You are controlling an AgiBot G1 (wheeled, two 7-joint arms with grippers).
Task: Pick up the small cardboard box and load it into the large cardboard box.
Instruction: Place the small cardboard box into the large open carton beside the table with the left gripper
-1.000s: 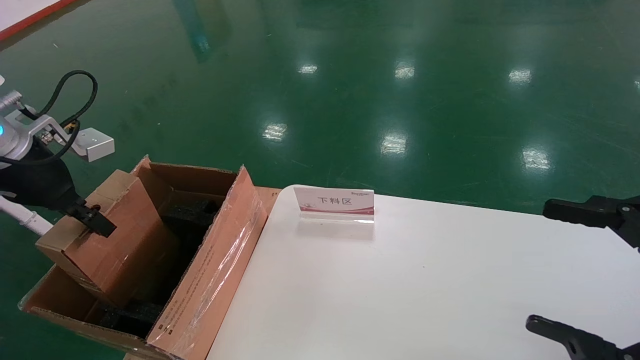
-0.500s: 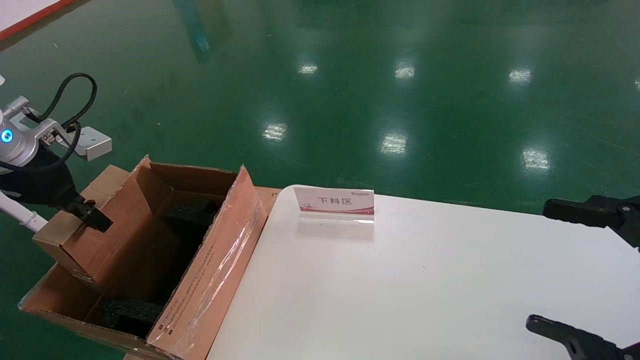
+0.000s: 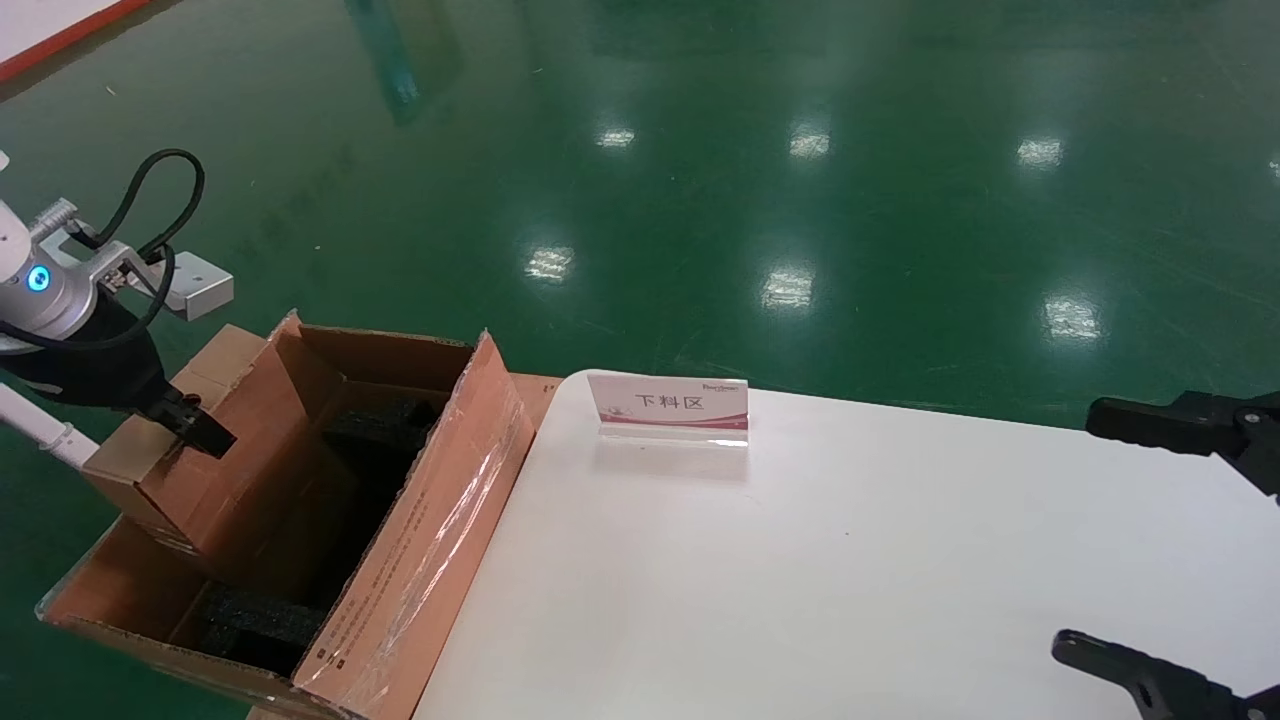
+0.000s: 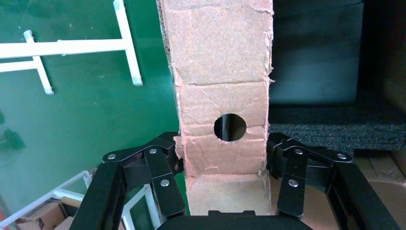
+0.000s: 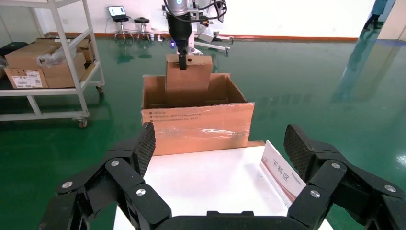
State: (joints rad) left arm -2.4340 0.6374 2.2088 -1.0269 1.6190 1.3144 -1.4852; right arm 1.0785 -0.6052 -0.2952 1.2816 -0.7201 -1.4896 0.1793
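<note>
Gripping the small cardboard box by its narrow top edge, the left gripper has its fingers pressed against both sides of the flap, just beside the round hole. Below the gripper the carton hangs tilted, its lower part inside the large cardboard box, against the wall on the gripper's side, with black foam beneath it. Well away, the right gripper hovers over the white table with its fingers spread wide apart, holding nothing; the sign card stands ahead of it.
</note>
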